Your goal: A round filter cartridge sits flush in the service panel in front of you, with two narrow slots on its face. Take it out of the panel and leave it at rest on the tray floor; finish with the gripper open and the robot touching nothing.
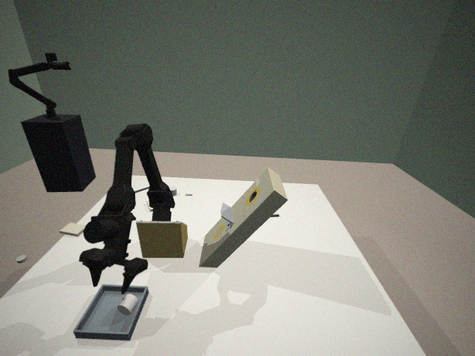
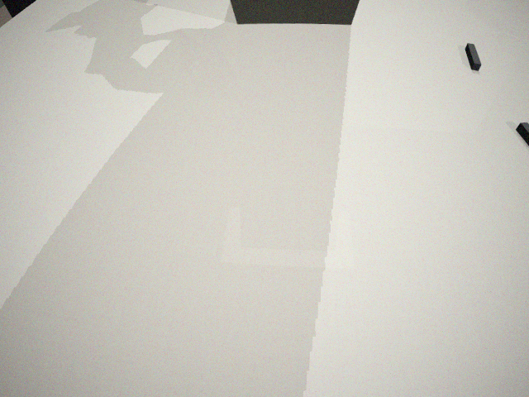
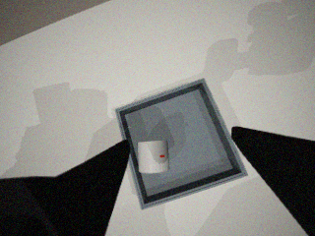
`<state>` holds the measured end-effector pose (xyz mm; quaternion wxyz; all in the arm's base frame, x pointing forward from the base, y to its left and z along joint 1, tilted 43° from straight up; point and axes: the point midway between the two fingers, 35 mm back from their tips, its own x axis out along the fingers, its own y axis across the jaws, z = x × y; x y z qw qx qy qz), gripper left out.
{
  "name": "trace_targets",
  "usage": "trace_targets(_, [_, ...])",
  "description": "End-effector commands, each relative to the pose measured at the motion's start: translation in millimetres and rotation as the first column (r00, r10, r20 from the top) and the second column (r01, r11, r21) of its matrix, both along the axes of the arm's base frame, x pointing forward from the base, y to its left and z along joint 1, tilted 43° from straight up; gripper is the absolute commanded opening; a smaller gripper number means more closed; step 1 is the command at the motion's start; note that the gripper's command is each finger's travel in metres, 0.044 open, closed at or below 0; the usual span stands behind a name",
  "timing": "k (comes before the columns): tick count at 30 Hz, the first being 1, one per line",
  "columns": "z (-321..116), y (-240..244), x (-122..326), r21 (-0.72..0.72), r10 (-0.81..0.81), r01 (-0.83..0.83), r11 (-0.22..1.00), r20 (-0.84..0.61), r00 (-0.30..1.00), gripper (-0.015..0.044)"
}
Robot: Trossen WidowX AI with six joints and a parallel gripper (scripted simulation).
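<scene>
The white round cartridge (image 1: 128, 304) (image 3: 154, 157) lies on its side on the floor of the grey-blue tray (image 1: 102, 336) (image 3: 223, 129), near one side wall. A small red mark shows on it; its slots cannot be made out. My gripper (image 1: 109, 289) (image 3: 178, 138) is open and empty above the tray, its fingers wide apart. In the wrist view the cartridge shows nearer the left finger, with no finger seen on it. The tilted service panel (image 1: 245, 225) stands to the right of the arm, with a dark round opening ringed in yellow at its upper end.
A yellow-brown box (image 1: 162, 239) stands beside the arm, between it and the panel. A pale flap (image 1: 227, 211) sticks out from the panel's face. A second dark arm (image 1: 30, 70) sits on a black block (image 1: 59, 153) at the back left. Small dark bars (image 2: 473, 56) lie on the table.
</scene>
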<state>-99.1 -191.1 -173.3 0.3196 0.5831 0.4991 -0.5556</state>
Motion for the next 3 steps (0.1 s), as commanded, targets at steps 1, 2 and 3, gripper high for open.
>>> trace_targets(1, [-0.3,0.6,0.2,0.001,0.002,-0.002,1.0,0.001,1.0,0.044])
trace_targets(2, [-0.3,0.6,0.2,0.001,0.002,-0.002,1.0,0.001,1.0,0.044])
trace_targets(3, [-0.3,0.6,0.2,0.001,0.002,-0.002,1.0,0.001,1.0,0.044])
